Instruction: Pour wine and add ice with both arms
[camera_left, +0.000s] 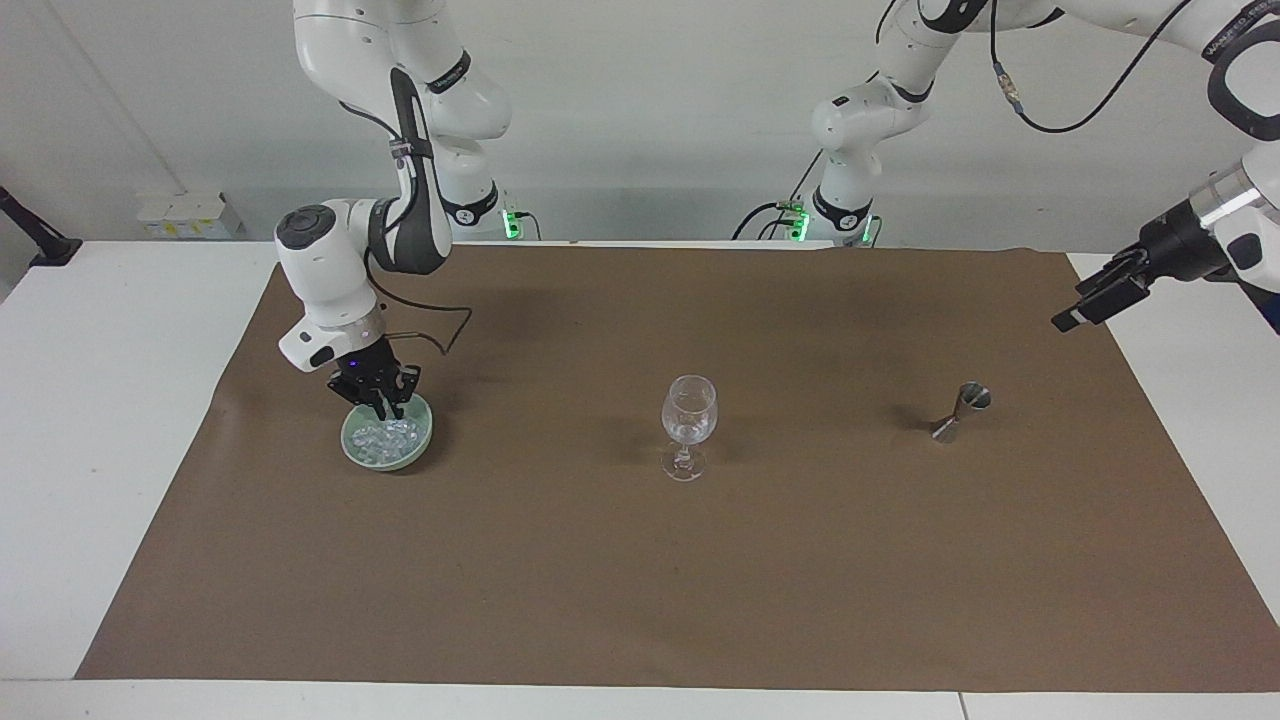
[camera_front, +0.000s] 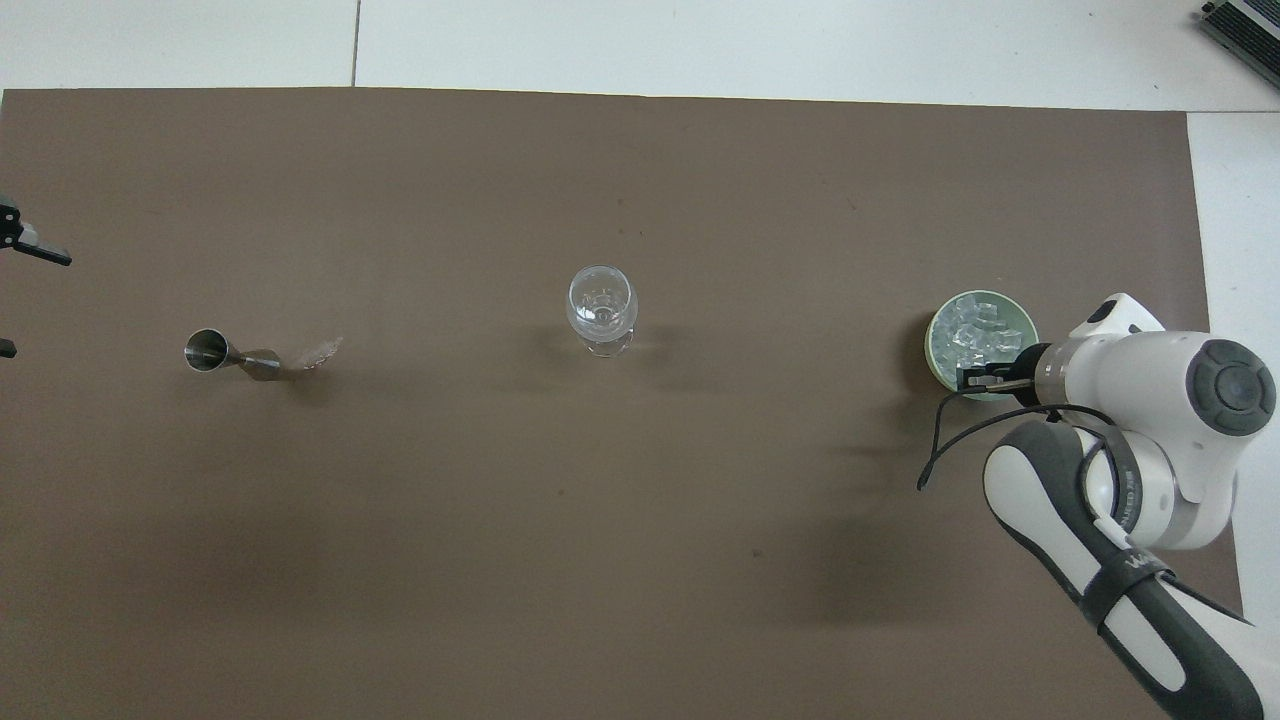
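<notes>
A pale green bowl (camera_left: 426, 436) holds the ice (camera_left: 385, 436), a heap of small clear cubes, toward the right arm's end of the table. My right gripper (camera_left: 383, 407) reaches down into the bowl with its fingers drawn together in the ice. The overhead view shows it (camera_front: 985, 378) over the bowl's rim (camera_front: 1027, 322) that is nearer to the robots, with the ice (camera_front: 968, 332) beside it. The clear stemmed glass (camera_left: 688, 412) (camera_front: 602, 303) stands upright mid-table. My left gripper (camera_left: 1088, 303) (camera_front: 30, 305) is open and raised past the steel jigger (camera_left: 960, 410) (camera_front: 228, 353), at the mat's end.
A brown paper mat (camera_left: 640, 580) covers most of the white table (camera_left: 90, 420). A small clear glinting patch (camera_front: 320, 352) lies on the mat beside the jigger. A black cable (camera_left: 450, 320) hangs from the right arm's wrist.
</notes>
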